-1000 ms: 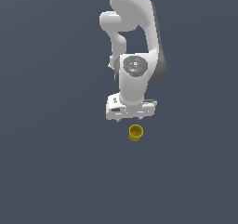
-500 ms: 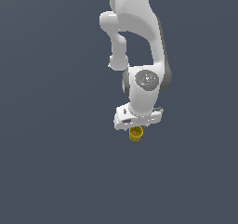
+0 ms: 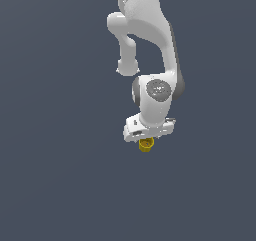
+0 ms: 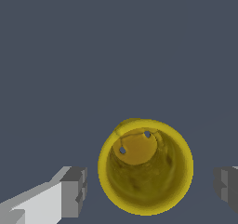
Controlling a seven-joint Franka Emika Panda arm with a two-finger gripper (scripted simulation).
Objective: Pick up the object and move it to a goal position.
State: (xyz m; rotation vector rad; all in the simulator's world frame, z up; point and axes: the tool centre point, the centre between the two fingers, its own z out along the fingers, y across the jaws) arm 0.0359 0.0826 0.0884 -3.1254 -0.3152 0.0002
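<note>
The object is a small yellow cup (image 3: 145, 145) with a hollow top, standing upright on the flat grey floor. In the exterior view it shows just under the white hand of my arm, partly covered by it. In the wrist view the cup (image 4: 145, 167) is seen from above, with its open mouth and inner bottom showing. My gripper (image 4: 149, 186) is open: one grey fingertip (image 4: 74, 192) stands on one side of the cup and the other fingertip (image 4: 226, 185) on the other side, each with a gap to the cup's wall.
The plain dark grey floor (image 3: 60, 175) lies all around the cup. The white arm (image 3: 150, 45) rises above the hand. No goal marker shows in either view.
The arm has swung toward the exterior view's right and lowered. The hand now sits right over the cup and covers its upper part. The cup has stayed in place.
</note>
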